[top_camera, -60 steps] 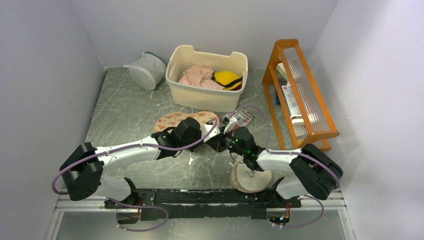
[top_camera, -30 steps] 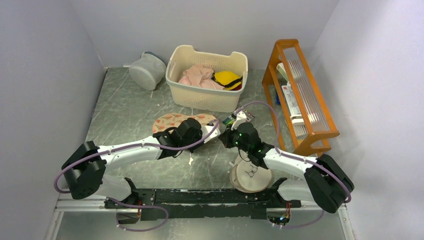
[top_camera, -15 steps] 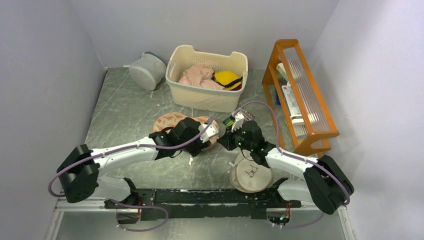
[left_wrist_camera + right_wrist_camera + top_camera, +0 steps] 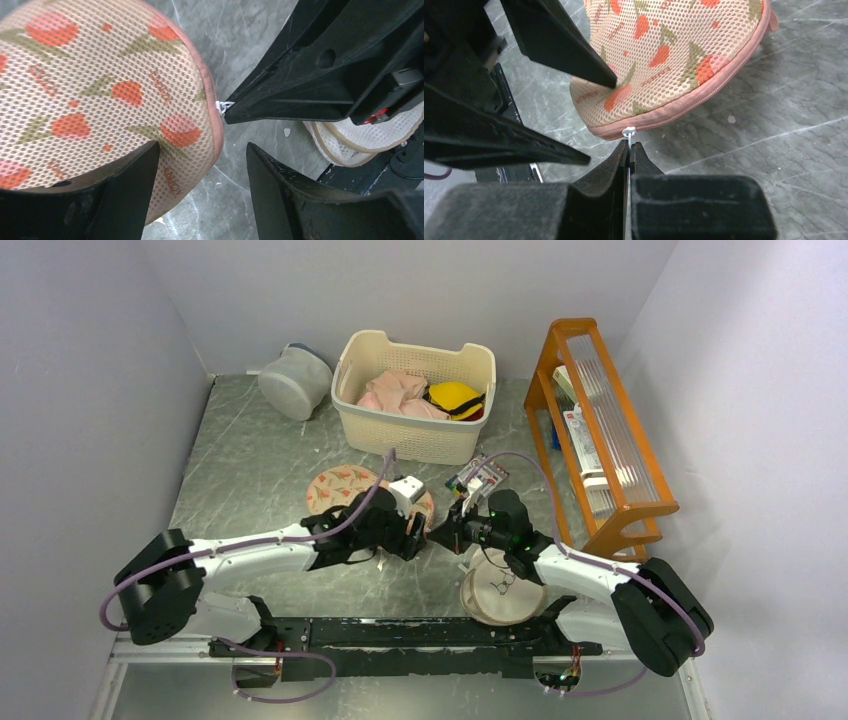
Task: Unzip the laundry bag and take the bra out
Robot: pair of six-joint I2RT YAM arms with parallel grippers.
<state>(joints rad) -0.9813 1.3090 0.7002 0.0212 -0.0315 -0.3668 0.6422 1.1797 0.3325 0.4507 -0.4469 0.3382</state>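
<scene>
The laundry bag (image 4: 338, 486), cream-peach mesh with an orange floral print, lies on the table (image 4: 250, 460) with its gripped end held up. Its pink zipped edge (image 4: 684, 102) is closed. My right gripper (image 4: 629, 145) is shut on the white zip pull (image 4: 629, 132) at the bag's near edge, and its tips also show in the top view (image 4: 437, 533). My left gripper (image 4: 202, 150) is open and straddles that same edge of the laundry bag (image 4: 100, 95). One finger hangs over the mesh and the other over bare table. The bra is hidden.
A cream basket (image 4: 410, 440) with pink clothes and a yellow item stands at the back. An orange rack (image 4: 600, 430) lines the right side. A grey pouch (image 4: 295, 380) lies back left. A round cream pouch (image 4: 503, 592) sits under the right arm, and a small packet (image 4: 478, 478) lies nearby.
My left gripper has opened and shifted right and nearer. The right gripper, still shut on the zip pull, has moved nearer and slightly right.
</scene>
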